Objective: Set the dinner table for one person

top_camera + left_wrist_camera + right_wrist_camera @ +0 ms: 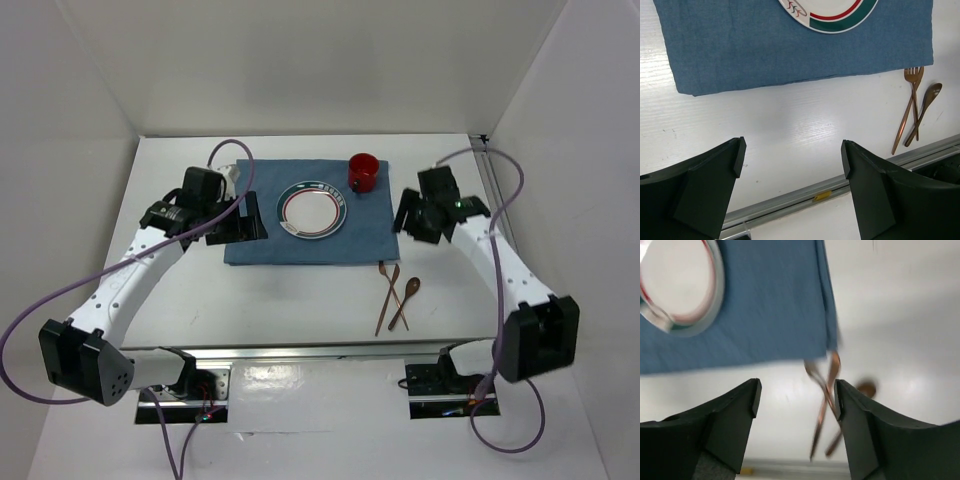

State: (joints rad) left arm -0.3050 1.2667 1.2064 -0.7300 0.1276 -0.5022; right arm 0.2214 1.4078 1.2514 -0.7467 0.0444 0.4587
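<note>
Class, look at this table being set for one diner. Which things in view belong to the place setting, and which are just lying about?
Belong to the job:
dinner table
blue placemat
plate
red cup
copper fork
copper spoon

Just lying about:
purple cables, which are the arms' wiring and not tableware
</note>
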